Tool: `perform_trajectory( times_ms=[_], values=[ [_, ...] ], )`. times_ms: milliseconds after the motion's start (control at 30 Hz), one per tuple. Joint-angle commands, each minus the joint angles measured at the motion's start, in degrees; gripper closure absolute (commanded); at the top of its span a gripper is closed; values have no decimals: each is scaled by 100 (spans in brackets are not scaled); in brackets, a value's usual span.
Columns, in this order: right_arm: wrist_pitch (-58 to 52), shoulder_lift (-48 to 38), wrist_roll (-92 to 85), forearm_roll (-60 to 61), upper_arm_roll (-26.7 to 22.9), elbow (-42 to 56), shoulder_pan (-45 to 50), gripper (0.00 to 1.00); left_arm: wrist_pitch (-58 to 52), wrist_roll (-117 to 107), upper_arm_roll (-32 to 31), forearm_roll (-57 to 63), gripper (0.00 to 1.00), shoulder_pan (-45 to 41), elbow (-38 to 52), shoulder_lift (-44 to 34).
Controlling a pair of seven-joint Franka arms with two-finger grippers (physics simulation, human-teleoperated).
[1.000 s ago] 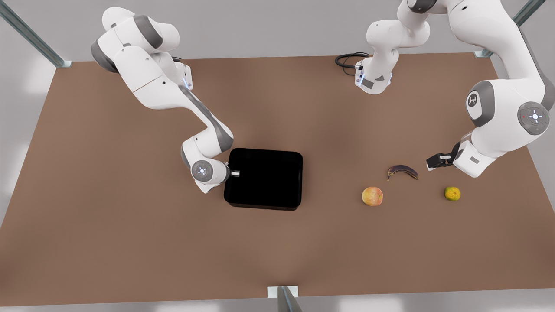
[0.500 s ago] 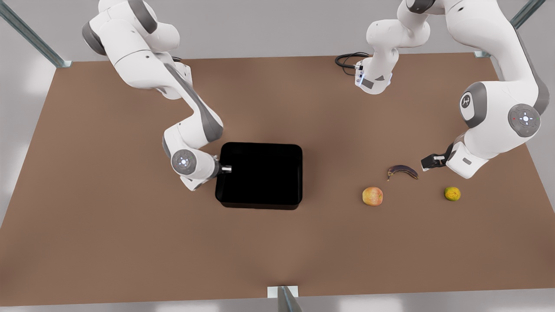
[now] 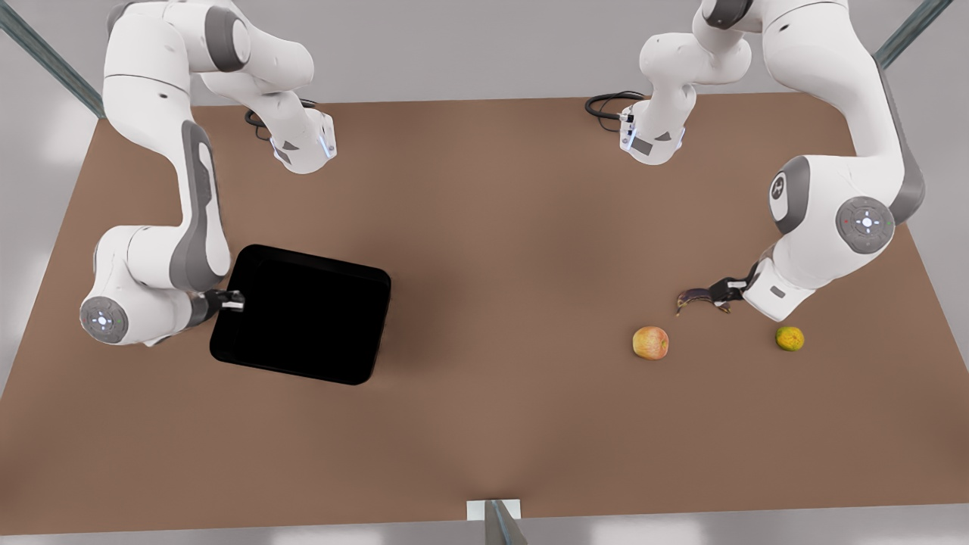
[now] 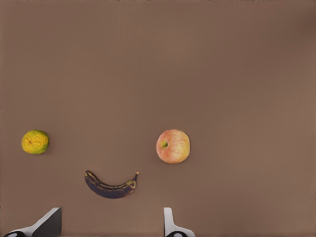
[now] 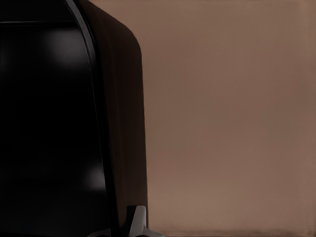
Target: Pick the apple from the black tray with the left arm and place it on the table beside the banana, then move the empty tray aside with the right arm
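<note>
At front view's left, right tool (image 3: 236, 301) pinches the shallow glossy black tray's (image 3: 303, 314) rim; thin grip may slip. Left tool (image 3: 719, 294), fingers spread, hovers over dark curved banana (image 3: 695, 297), could bump it.

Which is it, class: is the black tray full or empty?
Empty. In the front view the black tray shows only bare black floor, while the apple lies on the table beside the banana.

On the brown counter (image 4: 207, 64) lie three fruits: the apple (image 4: 173, 146), the banana (image 4: 110, 186) just beside it (curved, dark, its ends turned toward the camera), and a small citrus fruit (image 4: 35, 141) farther off. The left gripper (image 4: 111, 222) hangs over the banana, its fingers (image 4: 169, 224) spread wide.
</note>
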Motion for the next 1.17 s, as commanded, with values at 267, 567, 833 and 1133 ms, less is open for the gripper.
perform_trajectory(
  times_ms=[267, 567, 833, 1133],
  values=[
    [-62, 521, -4057, -229, -795, 50, -75, 96, -147, 588, 16, 34, 0, 78, -54, -73],
    [518, 1382, -4066, -238, -953, 323, -119, 93, -147, 544, 7, 263, 0, 52, 184, 6],
    [-420, 812, -3969, 77, -892, 1315, -57, 0, -156, 553, 7, 263, 0, 70, 175, 6],
    [-1345, -182, -2502, -581, 1068, 2520, -321, 0, -165, 553, 7, 263, 0, 61, 175, 6]
  ],
)
